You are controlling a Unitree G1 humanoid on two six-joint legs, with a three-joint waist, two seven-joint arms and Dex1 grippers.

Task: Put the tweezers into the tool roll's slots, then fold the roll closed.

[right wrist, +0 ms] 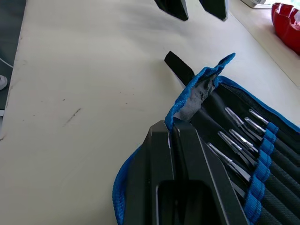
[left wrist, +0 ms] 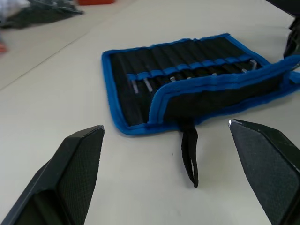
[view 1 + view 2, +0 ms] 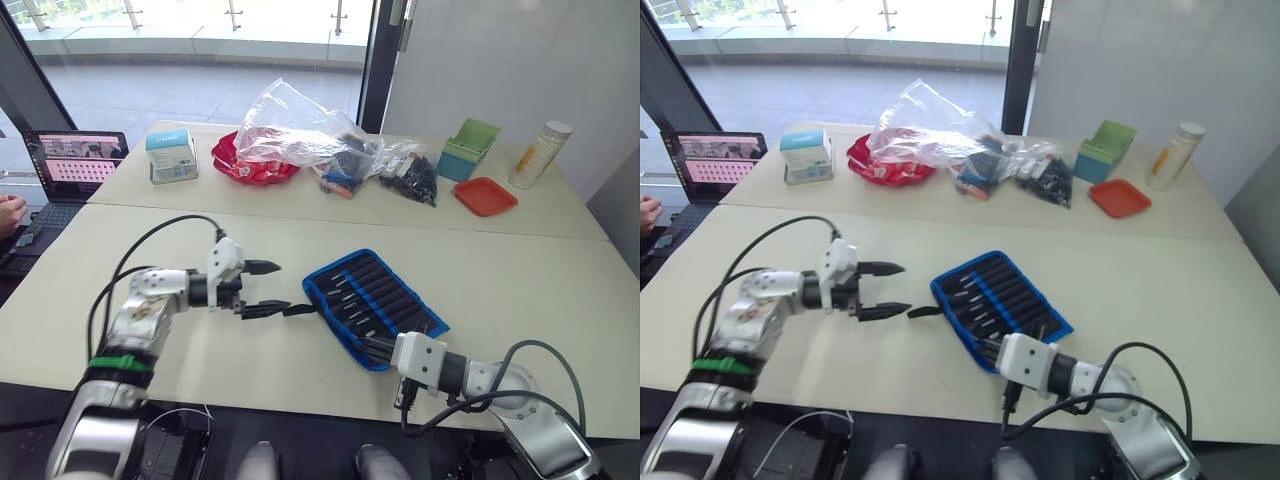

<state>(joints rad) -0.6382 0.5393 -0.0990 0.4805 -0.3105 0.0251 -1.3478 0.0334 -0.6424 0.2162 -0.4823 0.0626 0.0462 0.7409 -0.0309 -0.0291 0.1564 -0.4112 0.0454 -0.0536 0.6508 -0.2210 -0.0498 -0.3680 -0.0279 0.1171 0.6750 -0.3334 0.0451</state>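
At lower centre, the right hand pinches the tool roll by its near edge, lifting it. The tweezers sit in the slots. The left hand, fingers spread, hovers over the strap on the bench.

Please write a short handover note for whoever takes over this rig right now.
Left gripper: open, empty, hovering by the strap.
Right gripper: shut on the blue edge of the tool roll, lifting that near flap.
Tweezers: already in the slots.
Done: loading. Left: fold the flap over and close the roll.
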